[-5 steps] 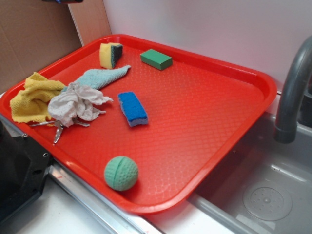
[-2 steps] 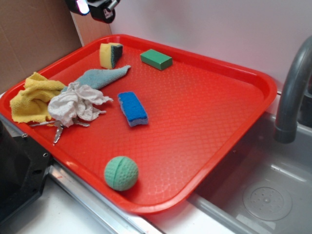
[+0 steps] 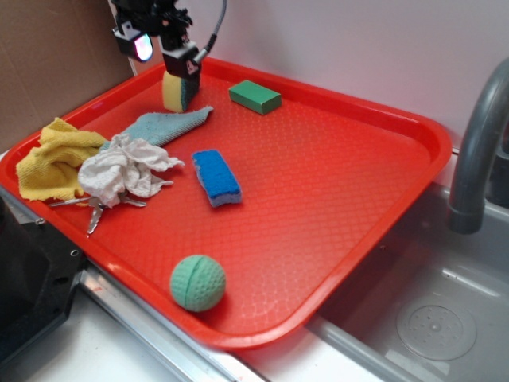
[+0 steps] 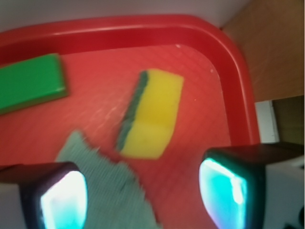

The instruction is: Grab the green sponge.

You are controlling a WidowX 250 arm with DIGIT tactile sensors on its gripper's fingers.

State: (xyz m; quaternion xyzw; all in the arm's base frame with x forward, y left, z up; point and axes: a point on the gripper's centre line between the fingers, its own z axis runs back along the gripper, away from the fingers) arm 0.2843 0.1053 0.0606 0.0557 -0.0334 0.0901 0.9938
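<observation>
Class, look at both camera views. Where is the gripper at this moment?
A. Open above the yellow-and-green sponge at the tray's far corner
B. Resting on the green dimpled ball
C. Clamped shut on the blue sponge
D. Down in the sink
A: in the wrist view the gripper has its fingers spread with the yellow-and-green sponge lying free below them, in the red tray's corner.
</observation>
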